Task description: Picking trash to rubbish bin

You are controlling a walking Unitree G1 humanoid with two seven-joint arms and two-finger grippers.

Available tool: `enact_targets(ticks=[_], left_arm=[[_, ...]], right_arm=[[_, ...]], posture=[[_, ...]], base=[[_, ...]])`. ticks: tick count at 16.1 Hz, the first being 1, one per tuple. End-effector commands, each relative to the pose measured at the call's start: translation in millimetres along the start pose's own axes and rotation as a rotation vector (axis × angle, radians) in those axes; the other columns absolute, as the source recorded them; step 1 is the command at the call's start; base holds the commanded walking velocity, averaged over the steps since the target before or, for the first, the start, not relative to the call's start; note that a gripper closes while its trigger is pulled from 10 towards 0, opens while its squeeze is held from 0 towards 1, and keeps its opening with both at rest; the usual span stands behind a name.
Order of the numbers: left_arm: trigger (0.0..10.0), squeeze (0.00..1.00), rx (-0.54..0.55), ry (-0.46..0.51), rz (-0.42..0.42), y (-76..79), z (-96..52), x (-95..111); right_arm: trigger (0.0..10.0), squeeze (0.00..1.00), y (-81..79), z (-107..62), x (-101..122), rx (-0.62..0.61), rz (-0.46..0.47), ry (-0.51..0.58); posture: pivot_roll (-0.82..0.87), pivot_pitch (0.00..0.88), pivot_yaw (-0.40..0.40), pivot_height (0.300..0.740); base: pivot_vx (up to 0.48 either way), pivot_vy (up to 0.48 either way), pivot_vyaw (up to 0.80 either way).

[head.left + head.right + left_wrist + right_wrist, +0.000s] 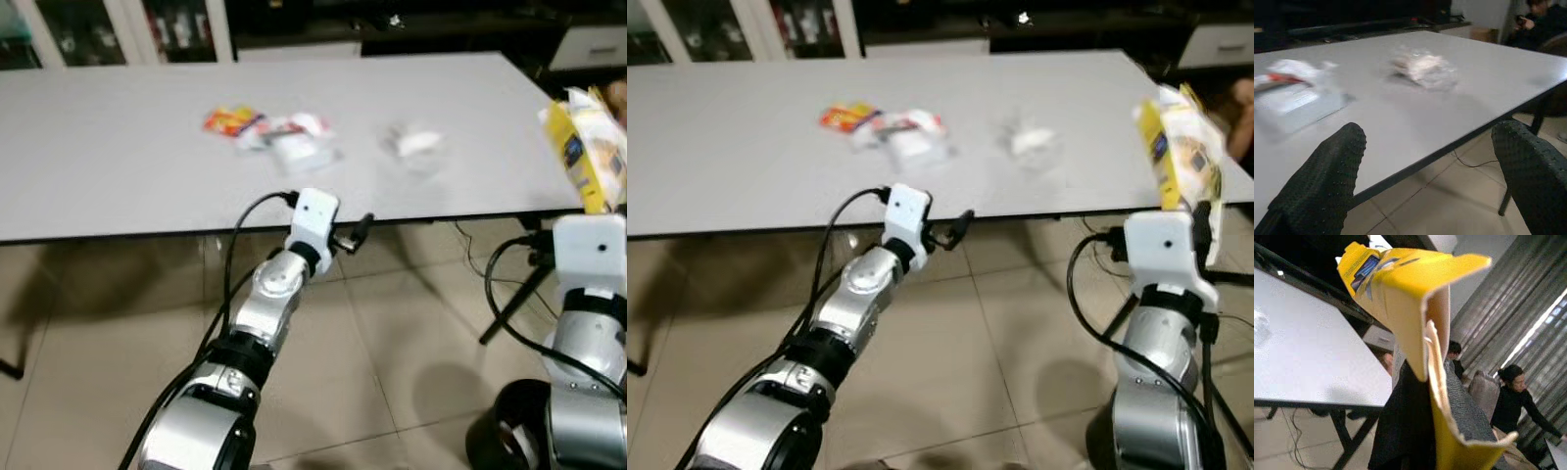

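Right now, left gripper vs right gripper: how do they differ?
The left gripper is open and empty; the right gripper is shut on the yellow packet. The left gripper sits at the near edge of the white table, pointing toward the crumpled clear wrapper; the right gripper holds its packet upright past the table's right corner. Both share black fingers on silver arms.

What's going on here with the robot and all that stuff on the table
The robot is clearing trash off a white table. Its right gripper is shut on a yellow snack packet, lifted at the table's right end. Its left gripper is open, held at the near table edge. On the table lie a crumpled clear wrapper and a cluster of wrappers. A black rubbish bin sits on the floor by the right arm.
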State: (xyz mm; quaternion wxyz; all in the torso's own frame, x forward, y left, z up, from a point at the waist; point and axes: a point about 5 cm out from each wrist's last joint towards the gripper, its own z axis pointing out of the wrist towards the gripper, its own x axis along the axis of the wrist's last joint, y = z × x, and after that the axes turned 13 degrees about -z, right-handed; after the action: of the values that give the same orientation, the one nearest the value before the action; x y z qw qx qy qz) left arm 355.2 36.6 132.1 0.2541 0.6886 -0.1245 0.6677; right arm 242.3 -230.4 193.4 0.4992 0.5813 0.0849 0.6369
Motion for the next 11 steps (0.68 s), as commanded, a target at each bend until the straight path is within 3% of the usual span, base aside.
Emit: enact_targets(ticks=[1,5,11], left_arm=[[10.0,0.00,-0.020,-0.019,0.002,8.1,1.9,-3.7],[10.0,0.00,-0.041,0.002,0.008,9.6,0.5,-2.4],[10.0,0.00,-0.095,-0.010,0.005,14.1,-0.2,-4.0]], right_arm=[[10.0,0.00,5.7,0.3,-4.4,-0.021,-0.021,-0.018],[10.0,0.00,8.0,-0.3,-8.3,-0.030,-0.035,-0.043],[10.0,0.00,8.3,-3.1,-11.6,-0.027,-0.041,-0.061]], posture=[[0.04,0.072,0.026,0.740],[0.04,0.076,0.026,0.740],[0.03,0.085,0.031,0.740]], base=[[0.000,0.480,0.00],[0.000,0.000,0.00],[0.000,0.000,-0.79]])
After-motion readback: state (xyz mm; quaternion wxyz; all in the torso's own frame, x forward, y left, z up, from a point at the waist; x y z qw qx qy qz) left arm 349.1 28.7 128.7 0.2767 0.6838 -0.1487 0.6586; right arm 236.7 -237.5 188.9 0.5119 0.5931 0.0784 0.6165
